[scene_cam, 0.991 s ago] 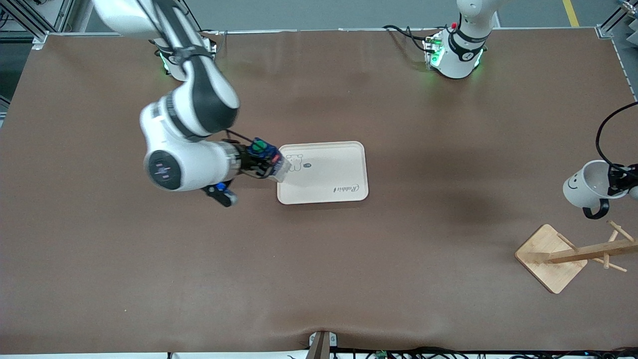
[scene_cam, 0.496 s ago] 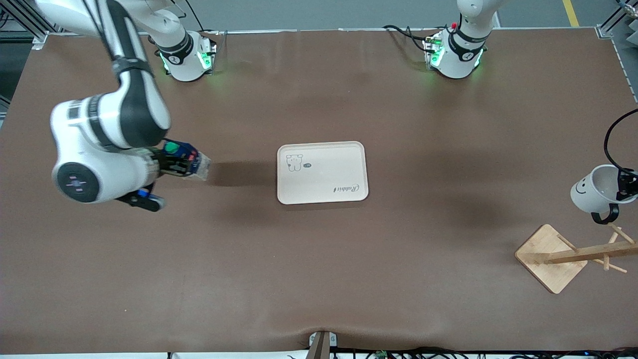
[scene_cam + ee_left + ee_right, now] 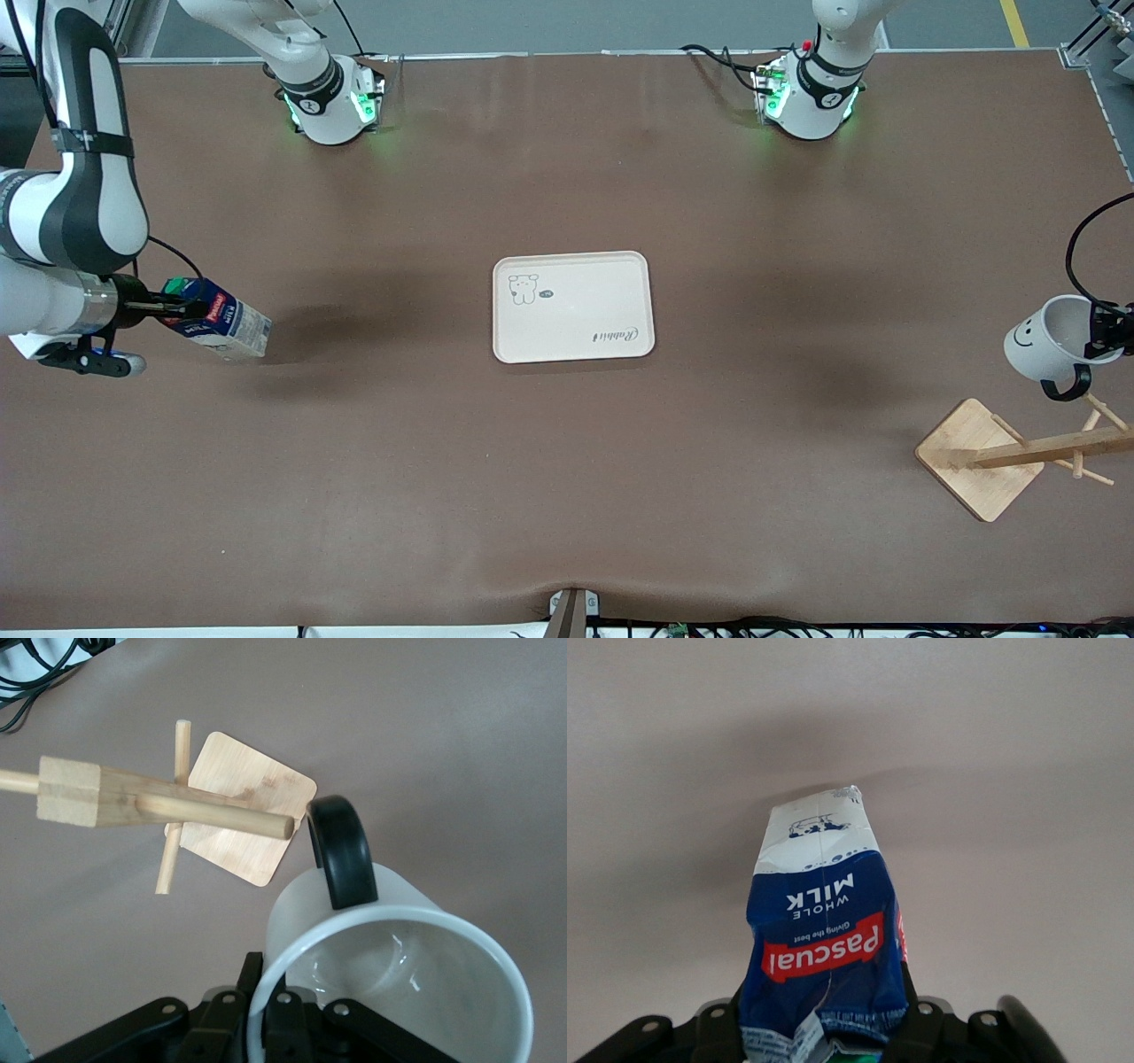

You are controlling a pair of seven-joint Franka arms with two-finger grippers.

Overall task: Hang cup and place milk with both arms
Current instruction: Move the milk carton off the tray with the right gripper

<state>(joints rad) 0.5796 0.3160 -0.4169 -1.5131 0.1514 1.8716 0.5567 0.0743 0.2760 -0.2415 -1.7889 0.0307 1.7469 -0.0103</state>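
Note:
The milk [image 3: 221,326] is a dark-blue carton with a red label, tipped on its side in the air. My right gripper [image 3: 173,310] is shut on its top end, over the table at the right arm's end. In the right wrist view the milk [image 3: 824,930] sticks out from my right gripper [image 3: 824,1032]. The white cup [image 3: 1045,341] with a smiley face hangs tilted just above the wooden rack [image 3: 1019,452]. My left gripper [image 3: 1107,335] is shut on its rim. In the left wrist view the cup's black handle [image 3: 341,850] sits close to the tip of a rack peg [image 3: 221,813], and my left gripper [image 3: 266,997] pinches the cup [image 3: 399,948].
A cream tray [image 3: 620,301] with a bear drawing lies mid-table with nothing on it. The rack's square base [image 3: 974,456] stands near the table's edge at the left arm's end. A black cable [image 3: 1076,230] loops above the cup.
My right arm has swung from the tray's edge out to the right arm's end of the table, carrying the milk. The cup has shifted slightly, staying just above the rack.

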